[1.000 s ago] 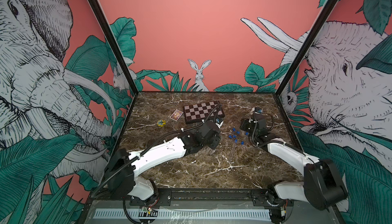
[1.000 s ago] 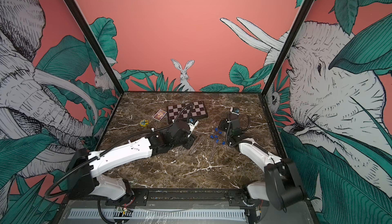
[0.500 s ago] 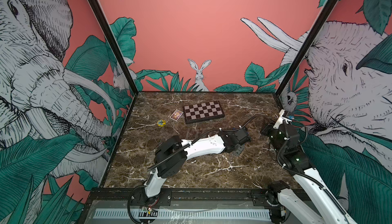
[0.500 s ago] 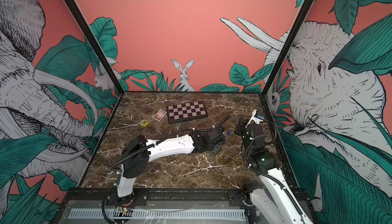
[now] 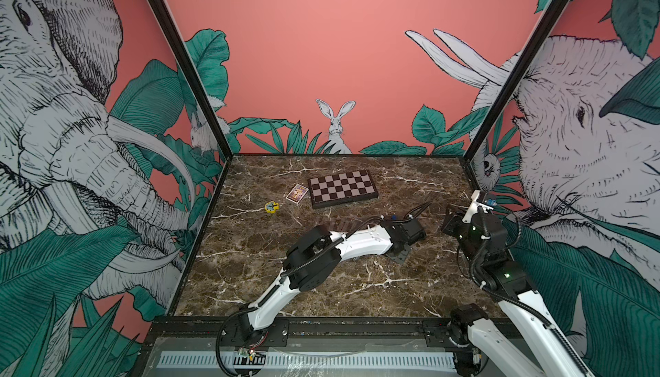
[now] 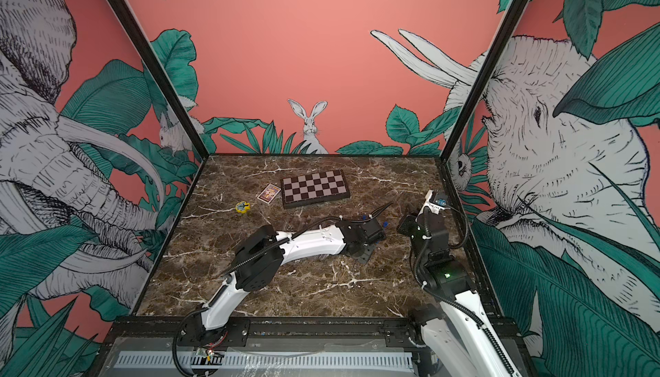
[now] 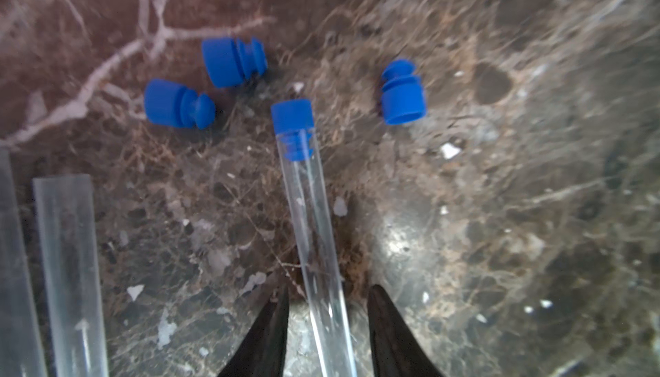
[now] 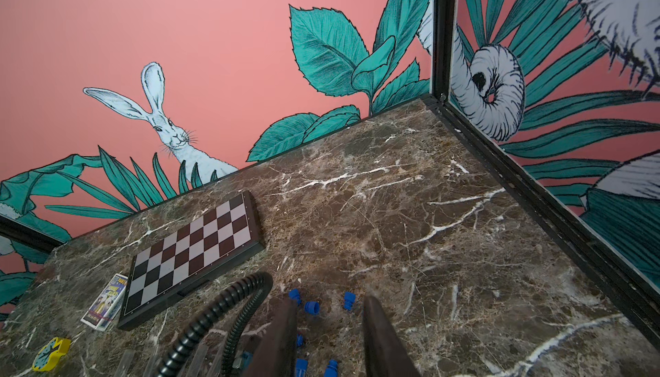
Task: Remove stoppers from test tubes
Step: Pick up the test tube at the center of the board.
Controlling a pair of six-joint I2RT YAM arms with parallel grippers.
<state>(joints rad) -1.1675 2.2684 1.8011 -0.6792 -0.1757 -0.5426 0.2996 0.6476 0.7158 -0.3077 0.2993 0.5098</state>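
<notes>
L gripper (image 7: pixel 328 289) straddles long thin clear test tube (image 7: pixel 303 196), jaws part-open, not pinching; looks light, slick, prob. brittle, so grip mid-barrel, clear of small bright-blue plastic stopper (image 7: pixel 292 116).

1 stoppered clear tube (image 7: pixel 310 214), 3 loose blue stoppers (image 7: pixel 228 62)

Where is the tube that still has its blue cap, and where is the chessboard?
capped tube (image 7: pixel 311 221), left wrist view, middle of its clear shaft.
chessboard (image 5: pixel 342 187), in a top view, centre of its checkered face.
</notes>
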